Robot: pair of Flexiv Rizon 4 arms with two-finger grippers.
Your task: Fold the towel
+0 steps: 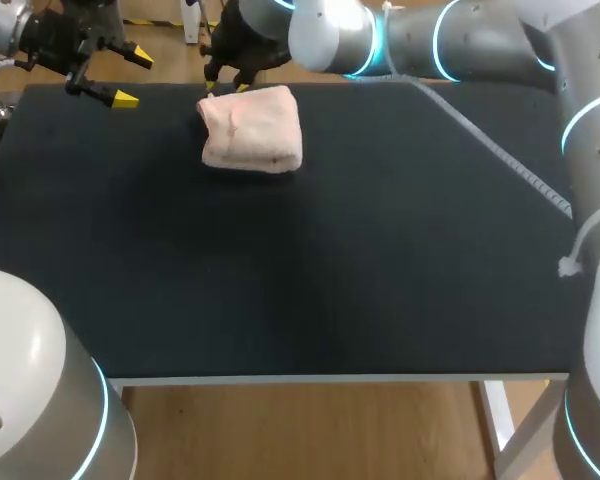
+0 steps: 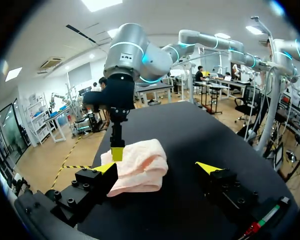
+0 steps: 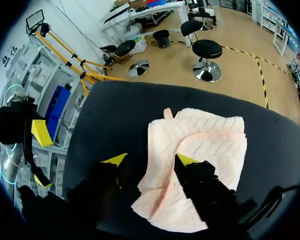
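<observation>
Resting on matte black tabletop, folded pink towel, near far edge

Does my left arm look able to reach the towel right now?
Probably yes: the left tool sits open beside the towel with nothing between, though the right tool hangs over its far corner.

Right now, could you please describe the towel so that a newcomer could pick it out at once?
On the black table, look along the far edge, left of the middle. The towel lies there, the right gripper over its far edge, the left gripper apart to one side. It alone is soft and pale pink, folded into a thick bundle.
</observation>
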